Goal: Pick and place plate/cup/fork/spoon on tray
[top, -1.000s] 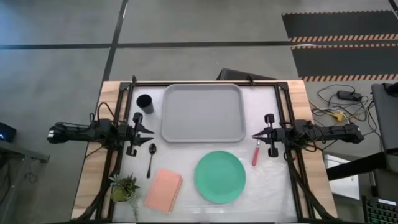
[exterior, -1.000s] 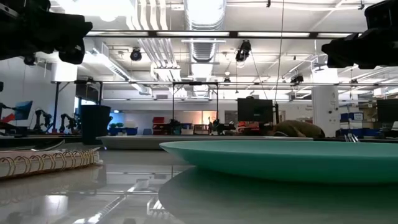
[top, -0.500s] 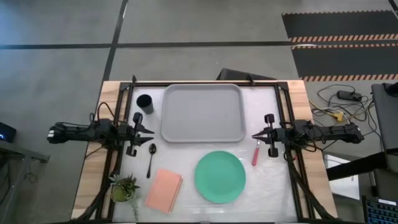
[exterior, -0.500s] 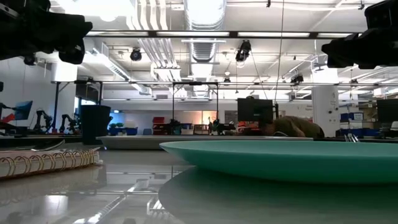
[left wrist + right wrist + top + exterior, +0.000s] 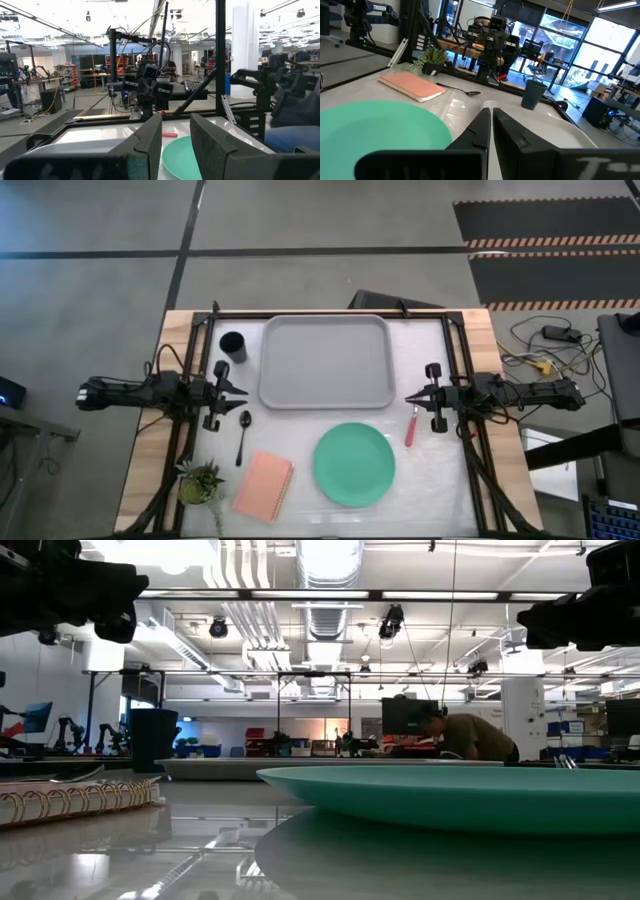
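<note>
White counter (image 5: 440, 480) on a wooden base, seen from above in a large workshop with grey floor: my two arms wait at opposite edges, pointing inward, nothing held. My left end effector (image 5: 240, 391) hovers at the left edge with its fingers (image 5: 150, 145) slightly apart, a narrow gap showing between them. My right end effector (image 5: 410, 399) hovers at the right edge with its fingers pressed together.

Between the two lies the light-grey tray (image 5: 326, 361), bare, at the far middle of the counter. Just left of the tray's far corner stands the dark cup (image 5: 233, 346), upright. On the near side of my left end effector lies the black spoon (image 5: 243, 436), its bowl toward the tray. On the near side of my right end effector lies the fork (image 5: 411, 426), red handle toward the near edge, just right of the mint-green plate (image 5: 354, 464), which sits flat on the near side of the tray, apart from it. Left of the plate lies a salmon-pink pad (image 5: 264, 485), tilted, and beside it at the near left corner a small potted plant (image 5: 199, 480).

From counter height, a person (image 5: 470, 737) bends over in the room beyond.
</note>
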